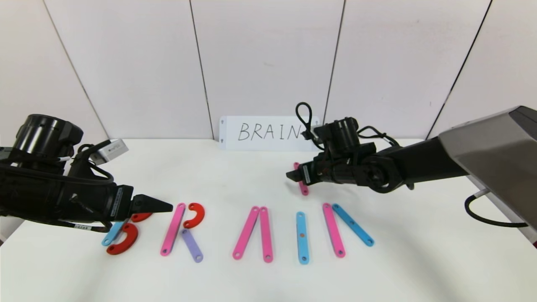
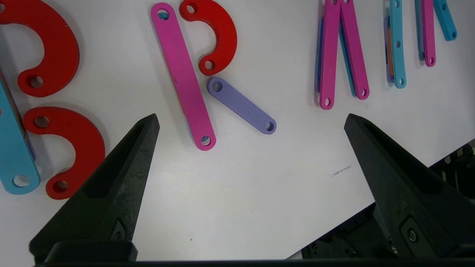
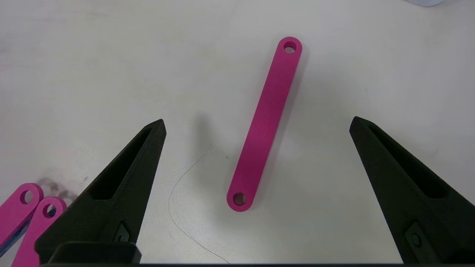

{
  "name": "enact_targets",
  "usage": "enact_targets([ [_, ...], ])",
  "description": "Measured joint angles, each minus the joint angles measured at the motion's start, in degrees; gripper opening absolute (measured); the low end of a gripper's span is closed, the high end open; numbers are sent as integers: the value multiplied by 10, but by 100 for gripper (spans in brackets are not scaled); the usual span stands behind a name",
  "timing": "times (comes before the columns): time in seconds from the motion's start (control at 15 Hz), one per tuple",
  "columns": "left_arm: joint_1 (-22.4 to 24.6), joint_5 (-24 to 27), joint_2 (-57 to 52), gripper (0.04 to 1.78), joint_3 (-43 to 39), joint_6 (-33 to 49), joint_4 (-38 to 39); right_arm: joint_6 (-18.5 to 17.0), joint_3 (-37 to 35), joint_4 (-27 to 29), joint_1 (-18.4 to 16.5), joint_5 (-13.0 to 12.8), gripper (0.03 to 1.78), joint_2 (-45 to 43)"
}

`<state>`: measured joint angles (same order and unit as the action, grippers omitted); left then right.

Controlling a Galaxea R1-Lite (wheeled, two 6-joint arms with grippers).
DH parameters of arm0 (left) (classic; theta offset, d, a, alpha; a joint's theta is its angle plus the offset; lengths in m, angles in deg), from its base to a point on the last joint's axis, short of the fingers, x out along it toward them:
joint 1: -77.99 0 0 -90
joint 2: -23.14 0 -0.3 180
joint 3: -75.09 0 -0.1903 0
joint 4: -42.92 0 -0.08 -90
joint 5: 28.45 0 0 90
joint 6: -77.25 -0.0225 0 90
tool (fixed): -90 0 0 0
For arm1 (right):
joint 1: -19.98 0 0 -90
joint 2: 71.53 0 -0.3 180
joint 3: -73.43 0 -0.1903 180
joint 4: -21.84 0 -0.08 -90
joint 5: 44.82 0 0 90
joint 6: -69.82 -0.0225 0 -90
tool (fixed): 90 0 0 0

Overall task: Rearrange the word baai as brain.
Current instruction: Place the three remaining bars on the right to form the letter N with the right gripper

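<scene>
We count the flat pieces on the white table (image 1: 377,277): five pink strips, three blue strips, three red curves, one lilac strip (image 1: 192,245).

Letter row near the front edge, from our left:
- B: blue strip (image 1: 110,237) plus two red curves (image 1: 124,241), partly hidden under the left gripper (image 1: 161,206).
- R: pink strip (image 1: 173,229), red curve (image 1: 195,214) at its top, and the lilac strip as the leg, just beside both.
- A: two pink strips (image 1: 254,232) meeting at the top, no crossbar.
- I: one blue strip (image 1: 302,237), upright.
- N: pink strip (image 1: 334,229) and a slanted blue strip (image 1: 353,224), close together at the top; only two strokes.

The fifth pink strip, the loose pink strip (image 3: 264,124), lies apart, behind the I, directly under the right gripper (image 3: 256,124). Right jaws are spread wide, straddling it, nothing held. Left jaws are also spread wide, empty, hovering over bare table in front of the R.

White card (image 1: 268,132) reading BRAIN stands at the back edge against the wall.

No containers here.

Open room: a wide bare band between the row and the card, and bare table right of the N.
</scene>
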<state>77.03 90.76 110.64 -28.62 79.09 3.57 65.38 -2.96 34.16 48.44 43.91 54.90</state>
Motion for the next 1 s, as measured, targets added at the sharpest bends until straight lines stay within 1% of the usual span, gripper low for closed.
enact_targets([
  [0.53, 0, 0, -2, 174, -1, 0, 0, -1, 20, -1, 5, -3, 174, 38],
  [0.67, 0, 0, -2, 174, -1, 0, 0, -1, 23, -2, 5, -3, 169, 45],
  [0.73, 0, 0, -2, 174, -1, 0, 0, -2, 26, -2, 5, -3, 163, 50],
  [0.87, 0, 0, -2, 174, -1, 0, 0, -2, 28, -2, 5, -3, 143, 55],
  [0.93, 0, 0, -2, 174, -1, 0, 0, -2, 29, -2, 5, -3, 130, 56],
  [1.0, 0, 0, -2, 174, -1, 0, 0, -2, 29, -2, 5, -3, 112, 57],
])
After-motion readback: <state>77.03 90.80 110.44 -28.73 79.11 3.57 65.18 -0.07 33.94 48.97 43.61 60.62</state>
